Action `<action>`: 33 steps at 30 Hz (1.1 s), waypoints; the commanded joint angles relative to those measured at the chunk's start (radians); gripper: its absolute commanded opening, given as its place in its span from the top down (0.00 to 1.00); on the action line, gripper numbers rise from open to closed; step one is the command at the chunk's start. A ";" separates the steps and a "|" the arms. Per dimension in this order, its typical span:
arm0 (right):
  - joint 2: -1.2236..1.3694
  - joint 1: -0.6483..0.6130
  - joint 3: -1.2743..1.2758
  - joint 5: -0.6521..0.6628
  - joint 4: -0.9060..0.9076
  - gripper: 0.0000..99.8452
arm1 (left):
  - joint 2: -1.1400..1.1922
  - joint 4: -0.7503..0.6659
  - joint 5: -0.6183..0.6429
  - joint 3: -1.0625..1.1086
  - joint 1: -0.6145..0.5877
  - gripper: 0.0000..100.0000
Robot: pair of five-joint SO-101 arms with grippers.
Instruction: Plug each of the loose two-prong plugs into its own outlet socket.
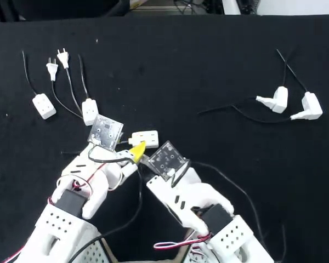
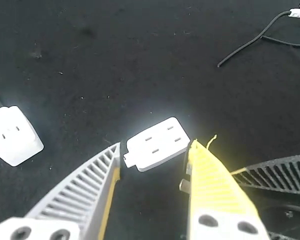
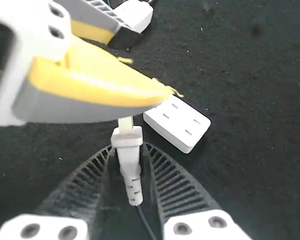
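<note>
A white outlet socket [image 2: 157,144] with two slot pairs lies flat on the black table, also seen as the socket [image 1: 144,138] and the socket [image 3: 177,123]. My left gripper [image 2: 155,148] is open, with its grey and yellow fingers on either side of this socket. My right gripper [image 3: 129,149] is shut on a white two-prong plug [image 3: 128,162]. The plug's prong end points toward the socket and stops just short of it, under the left gripper's yellow finger [image 3: 95,87]. Both grippers meet near the socket [image 1: 140,153].
Two loose plugs [image 1: 57,61] with black cords lie at the far left, near two small white sockets [image 1: 44,105] [image 1: 89,111]. Two white angled plug pieces [image 1: 274,99] [image 1: 310,107] with cords lie at the far right. A nearby socket [image 2: 12,135] sits beside my left gripper.
</note>
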 commanded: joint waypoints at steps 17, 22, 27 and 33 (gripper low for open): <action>-0.027 0.028 -0.131 -0.011 0.075 0.99 | -0.006 -0.009 -0.014 -0.010 0.008 0.78; -0.104 0.028 -0.160 -0.011 0.123 0.99 | -0.006 -0.009 -0.014 -0.010 0.008 0.78; -0.326 0.028 -0.131 -0.011 0.235 0.99 | -0.006 -0.009 -0.014 -0.010 0.008 0.78; -0.338 -0.011 -0.087 -0.009 0.222 0.99 | -0.006 -0.009 -0.014 -0.010 0.008 0.78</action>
